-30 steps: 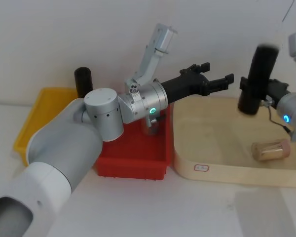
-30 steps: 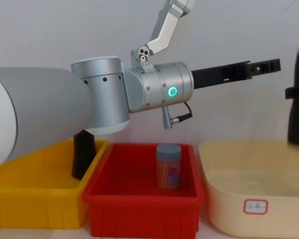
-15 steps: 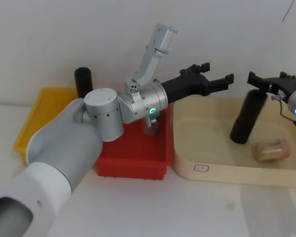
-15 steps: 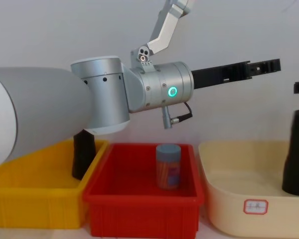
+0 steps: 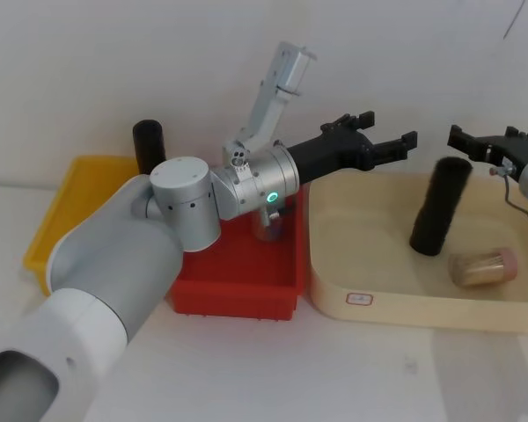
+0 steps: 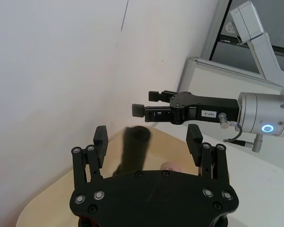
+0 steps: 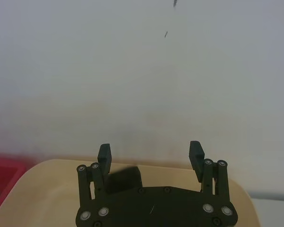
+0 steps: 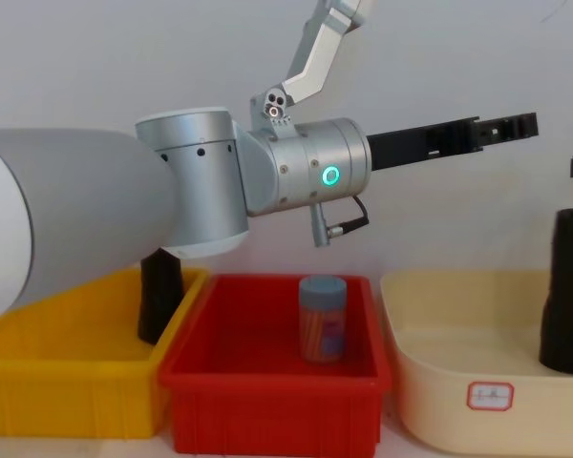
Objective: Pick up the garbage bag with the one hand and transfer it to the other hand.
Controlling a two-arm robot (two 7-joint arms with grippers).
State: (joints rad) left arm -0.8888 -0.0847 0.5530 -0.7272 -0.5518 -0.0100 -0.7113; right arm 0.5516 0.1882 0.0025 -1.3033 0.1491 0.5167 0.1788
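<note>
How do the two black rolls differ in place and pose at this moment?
The garbage bag stands in the cream tray, leaning a little, below the open right end effector. The second black roll stands upright at the yellow bin, half hidden behind the left arm. Both are matte black cylinders, and no end effector holds either.

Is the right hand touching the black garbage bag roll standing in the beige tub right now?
Apart. In the head view the right hand is open above and behind the garbage bag, with the wall showing between its fingers and the roll's top.
</note>
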